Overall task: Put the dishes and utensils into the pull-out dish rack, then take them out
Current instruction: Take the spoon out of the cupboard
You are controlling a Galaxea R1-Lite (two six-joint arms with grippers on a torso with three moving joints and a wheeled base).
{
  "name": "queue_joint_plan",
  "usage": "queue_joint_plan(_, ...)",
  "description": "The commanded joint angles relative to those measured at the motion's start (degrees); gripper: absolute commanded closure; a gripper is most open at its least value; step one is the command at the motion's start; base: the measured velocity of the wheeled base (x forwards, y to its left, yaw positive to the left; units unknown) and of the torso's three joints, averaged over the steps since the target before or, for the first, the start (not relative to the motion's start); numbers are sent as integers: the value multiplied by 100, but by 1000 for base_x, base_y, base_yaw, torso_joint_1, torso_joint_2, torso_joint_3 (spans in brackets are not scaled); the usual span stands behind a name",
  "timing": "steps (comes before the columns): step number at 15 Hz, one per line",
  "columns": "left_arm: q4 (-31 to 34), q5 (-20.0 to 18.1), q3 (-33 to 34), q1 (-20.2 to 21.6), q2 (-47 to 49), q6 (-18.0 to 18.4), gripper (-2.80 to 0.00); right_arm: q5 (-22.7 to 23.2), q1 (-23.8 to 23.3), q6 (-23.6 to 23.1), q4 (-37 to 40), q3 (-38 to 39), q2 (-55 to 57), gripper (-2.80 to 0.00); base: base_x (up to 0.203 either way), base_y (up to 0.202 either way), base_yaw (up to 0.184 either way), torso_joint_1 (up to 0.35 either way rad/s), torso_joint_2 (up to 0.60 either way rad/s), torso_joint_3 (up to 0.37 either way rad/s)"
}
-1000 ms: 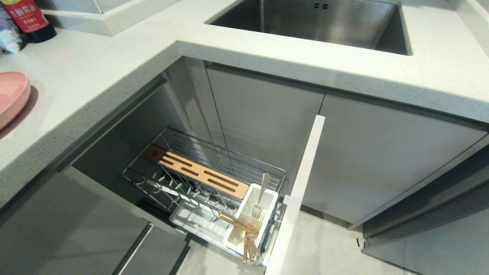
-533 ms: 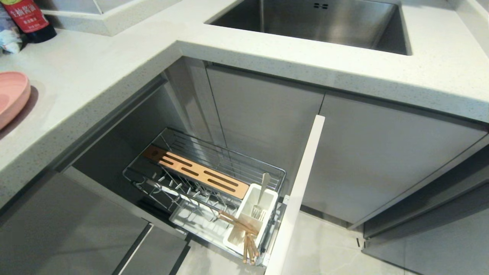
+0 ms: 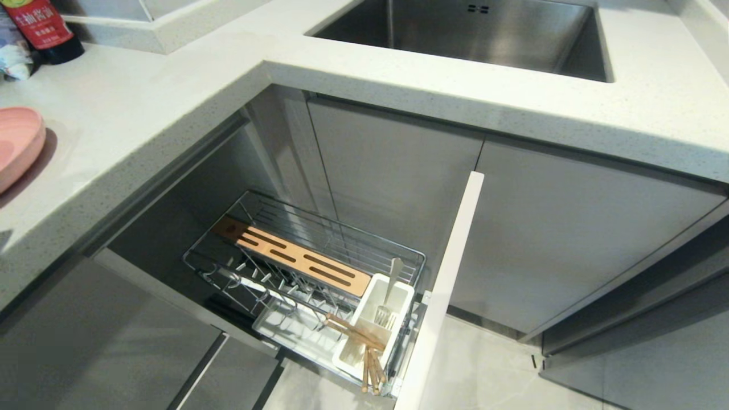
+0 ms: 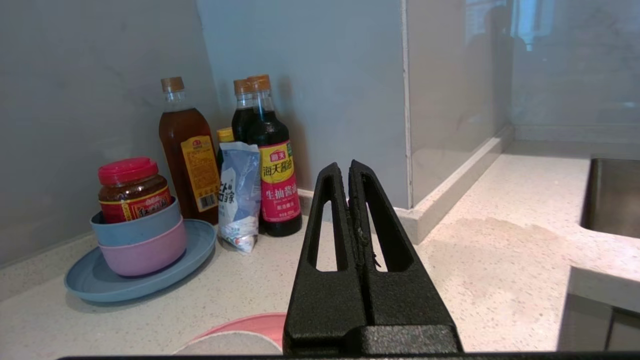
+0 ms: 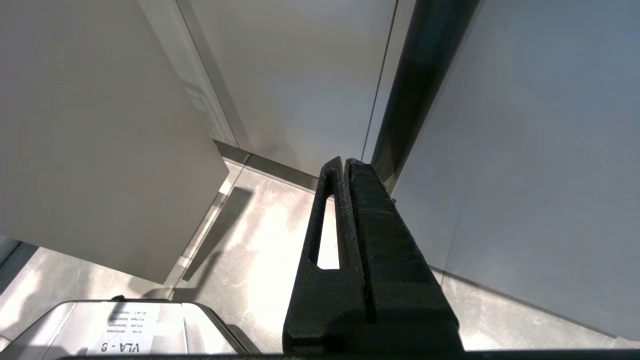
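Observation:
The pull-out dish rack (image 3: pixel 310 265) stands drawn out below the counter, its plate prongs bare. Its white utensil box (image 3: pixel 376 322) holds a steel fork and a bundle of chopsticks. The task's own utensils are in view. The pink plate (image 3: pixel 17 145) lies on the counter at far left. In the left wrist view its rim (image 4: pixel 255 325) shows just below my left gripper (image 4: pixel 348 165), which is shut and empty above the counter. A pale round edge (image 4: pixel 225 346) in front of the plate may be the bowl. My right gripper (image 5: pixel 345 161) hangs shut, parked low over the floor.
A blue-grey plate (image 4: pixel 85 282) carrying stacked pink and blue bowls and a red-lidded jar (image 4: pixel 130 187) sits in the counter's back corner with sauce bottles (image 4: pixel 275 165) and a salt bag (image 4: pixel 239 195). The sink (image 3: pixel 472 34) lies behind. The rack's front panel (image 3: pixel 447 279) juts out over the floor.
A faint shadow has crept onto the counter's front left edge. The rack, its contents and the pink plate have not moved.

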Motion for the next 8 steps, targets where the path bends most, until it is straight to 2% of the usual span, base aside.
queue_joint_plan(1,-19,15,-108,125,291,-96,0,1,1,-4,1,0,2,0,0,0,0,0,0,0)
queue_joint_plan(5,17,23,-64,149,300,-208,0,1,1,0,-1,0,2,0,0,0,0,0,0,0)
queue_joint_plan(8,44,10,247,113,88,-192,0,1,1,-7,6,0,2,0,0,0,0,0,0,0)
